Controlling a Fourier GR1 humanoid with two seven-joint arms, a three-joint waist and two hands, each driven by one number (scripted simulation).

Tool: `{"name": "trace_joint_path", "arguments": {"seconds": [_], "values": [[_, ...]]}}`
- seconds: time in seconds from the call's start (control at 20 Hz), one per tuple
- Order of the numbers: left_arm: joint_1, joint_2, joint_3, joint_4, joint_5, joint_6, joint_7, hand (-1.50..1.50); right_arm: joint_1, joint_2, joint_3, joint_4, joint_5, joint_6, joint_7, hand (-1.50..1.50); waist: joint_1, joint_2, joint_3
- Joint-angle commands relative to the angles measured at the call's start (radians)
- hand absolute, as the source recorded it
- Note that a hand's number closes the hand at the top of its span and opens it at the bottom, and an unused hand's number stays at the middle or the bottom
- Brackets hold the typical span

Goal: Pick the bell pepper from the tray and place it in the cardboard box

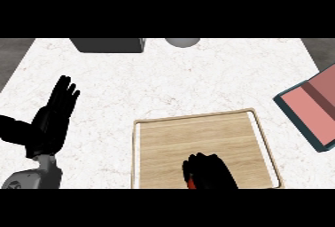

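Observation:
A wooden tray (196,133) with a pale rim lies on the white counter at the lower middle. My right hand (209,170) sits over the tray's near part with its fingers curled downward. A small patch of red, the bell pepper (189,182), shows under the hand's left edge; the rest is hidden. At the right edge stands a box (314,108) with a dark teal rim and a pinkish inside, turned at an angle. My left hand (56,113) rests open on the left, fingers up, away from the tray.
A dark grey block (108,45) and a grey round object (182,41) sit at the counter's far edge. Bare white counter spreads between the tray and those two.

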Motion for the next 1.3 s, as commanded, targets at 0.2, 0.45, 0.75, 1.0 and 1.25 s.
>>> {"name": "trace_joint_path", "arguments": {"seconds": [0.2, 0.45, 0.75, 1.0, 1.25], "values": [[-0.019, -0.005, -0.004, -0.024, -0.011, 0.019, 0.052, 0.00, 0.044, -0.143, 0.105, -0.402, 0.123, 0.171, 0.012, 1.50, -0.016, 0.000, 0.000], [-0.014, 0.003, 0.001, -0.040, -0.020, 0.018, 0.043, 0.00, 0.041, -0.017, -0.013, -0.510, 0.074, 0.108, 0.077, 1.50, -0.012, 0.002, 0.001], [-0.026, 0.010, 0.025, -0.004, 0.005, -0.003, 0.038, 0.00, 0.051, -0.032, -0.242, -0.724, 0.037, 0.161, 0.185, 1.50, -0.020, 0.007, 0.000], [0.010, -0.036, -0.024, -0.026, -0.052, 0.033, 0.010, 0.00, 0.018, -0.020, -0.429, -0.684, 0.000, 0.162, 0.163, 1.50, -0.011, 0.005, 0.001], [0.038, -0.033, -0.016, -0.004, -0.027, -0.015, -0.038, 0.00, -0.048, -0.021, -0.686, -0.644, -0.190, 0.290, 0.121, 1.50, -0.008, 0.006, 0.001]]}}
